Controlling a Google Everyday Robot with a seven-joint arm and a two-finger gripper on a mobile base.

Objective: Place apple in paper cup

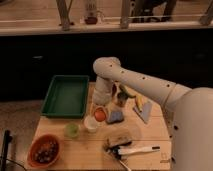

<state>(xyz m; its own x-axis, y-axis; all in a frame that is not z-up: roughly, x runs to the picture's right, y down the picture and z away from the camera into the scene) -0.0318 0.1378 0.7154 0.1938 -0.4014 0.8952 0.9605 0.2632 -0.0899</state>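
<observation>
Orange-red apple [100,114] at the gripper [100,112], just beside paper cup [91,124].

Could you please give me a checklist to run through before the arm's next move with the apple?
1. The apple at the tool: ok, it shows right under the tool's tip.
2. Hold on the apple: cannot tell.
3. The paper cup upright, mouth open: ok.
4. The apple centred over the paper cup: not ok, it looks offset toward the blue object.
5. The green cup apart from the paper cup: ok, a gap shows.
</observation>
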